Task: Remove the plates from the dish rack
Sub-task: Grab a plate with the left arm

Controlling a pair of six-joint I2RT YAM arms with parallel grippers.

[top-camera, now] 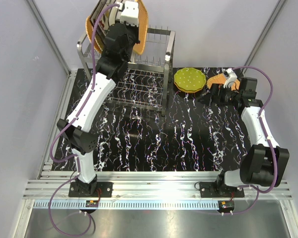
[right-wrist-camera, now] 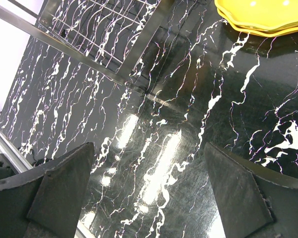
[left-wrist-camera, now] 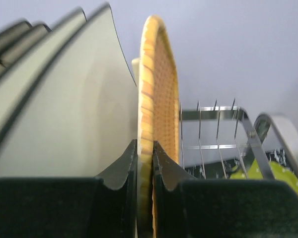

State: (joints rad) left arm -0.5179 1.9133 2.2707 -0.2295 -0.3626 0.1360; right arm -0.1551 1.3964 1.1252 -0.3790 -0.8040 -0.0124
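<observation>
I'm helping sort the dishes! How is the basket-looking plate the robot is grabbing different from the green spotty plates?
The wicker plate is woven and orange-tan; the green plates have pale dots. The wicker plate stands on edge up at the dish rack; the green plates lie flat, stacked on the table. The left gripper pinches the wicker plate; nothing touches the green plates. Only the green plates are round.

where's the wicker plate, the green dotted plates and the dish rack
wicker plate (left-wrist-camera: pixel 161 99): left wrist view, its woven face
green dotted plates (top-camera: pixel 189 79): top external view, top plate's middle
dish rack (top-camera: pixel 166 84): top external view, front right post
</observation>
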